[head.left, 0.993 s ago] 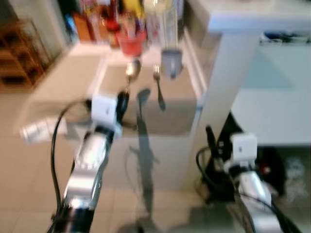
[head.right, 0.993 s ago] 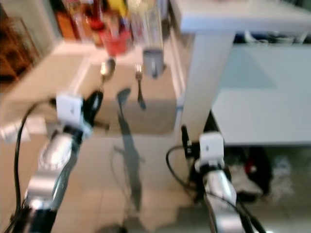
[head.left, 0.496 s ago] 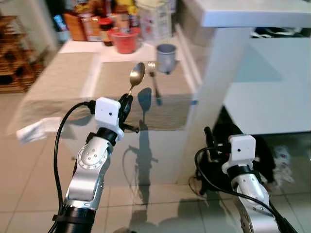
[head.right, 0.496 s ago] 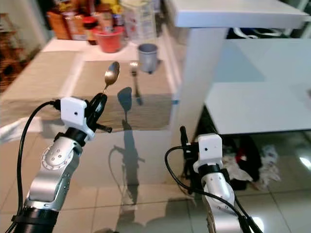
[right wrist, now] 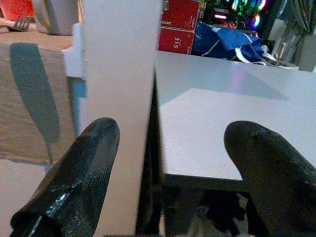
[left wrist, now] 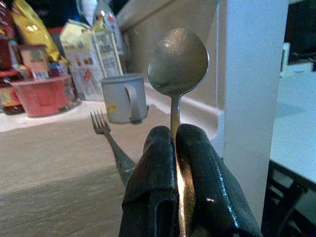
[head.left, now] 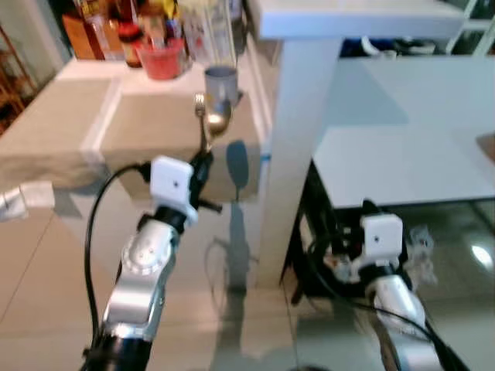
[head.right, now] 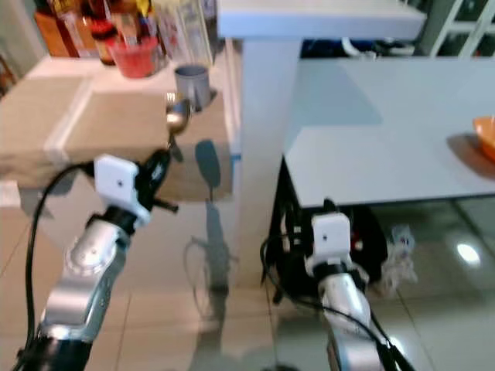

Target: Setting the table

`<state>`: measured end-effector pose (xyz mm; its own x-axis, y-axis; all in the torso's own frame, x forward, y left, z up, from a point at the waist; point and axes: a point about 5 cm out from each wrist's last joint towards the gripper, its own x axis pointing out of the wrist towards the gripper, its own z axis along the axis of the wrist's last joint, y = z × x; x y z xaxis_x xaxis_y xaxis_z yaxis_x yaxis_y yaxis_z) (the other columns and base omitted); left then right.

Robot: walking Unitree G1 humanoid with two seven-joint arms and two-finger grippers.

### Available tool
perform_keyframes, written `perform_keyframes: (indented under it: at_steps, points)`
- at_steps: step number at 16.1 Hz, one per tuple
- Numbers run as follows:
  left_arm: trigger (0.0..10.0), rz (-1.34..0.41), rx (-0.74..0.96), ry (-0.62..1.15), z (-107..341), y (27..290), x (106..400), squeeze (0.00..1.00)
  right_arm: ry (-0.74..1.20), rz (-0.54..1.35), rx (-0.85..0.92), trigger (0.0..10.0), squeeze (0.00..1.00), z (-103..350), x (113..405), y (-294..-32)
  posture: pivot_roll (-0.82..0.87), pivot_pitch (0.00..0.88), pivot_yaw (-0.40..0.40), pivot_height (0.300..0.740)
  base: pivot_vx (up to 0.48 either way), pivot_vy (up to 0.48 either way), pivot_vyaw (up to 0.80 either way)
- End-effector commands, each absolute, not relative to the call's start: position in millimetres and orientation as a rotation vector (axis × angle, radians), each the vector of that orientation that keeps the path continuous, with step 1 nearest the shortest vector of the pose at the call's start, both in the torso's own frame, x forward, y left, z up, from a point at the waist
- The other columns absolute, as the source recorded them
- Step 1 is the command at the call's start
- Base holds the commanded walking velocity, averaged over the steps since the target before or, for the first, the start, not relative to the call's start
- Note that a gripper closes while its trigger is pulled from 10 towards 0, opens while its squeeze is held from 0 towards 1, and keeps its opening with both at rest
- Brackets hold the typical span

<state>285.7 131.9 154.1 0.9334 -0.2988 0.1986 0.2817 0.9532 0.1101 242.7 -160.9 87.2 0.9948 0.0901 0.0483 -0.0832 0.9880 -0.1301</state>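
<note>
Here the left gripper pinches a spoon upright by its handle, with a fork and grey mug on the counter just beyond. The right gripper hangs low, fingers spread apart.

A mug is standing on the counter at 12 o'clock, a fork lying before it; a table is lying at 2 o'clock.

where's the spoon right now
The spoon stands upright, its handle clamped in the left pincer, raised in front of the counter on the robot's left; the fork and grey mug lie just beyond it.
</note>
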Motion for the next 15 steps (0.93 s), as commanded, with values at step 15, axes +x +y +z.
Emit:
perform_keyframes:
  at_steps: [15]
  points:
    - [0.0, -0.262, 0.124, -0.151, 149, 125, 316, 0.0, -0.038, 0.045, -0.142, 10.0, 0.0, 84, 240, -165, -0.05, 0.0, 0.05, 0.731, 0.0, -0.349, 0.24]
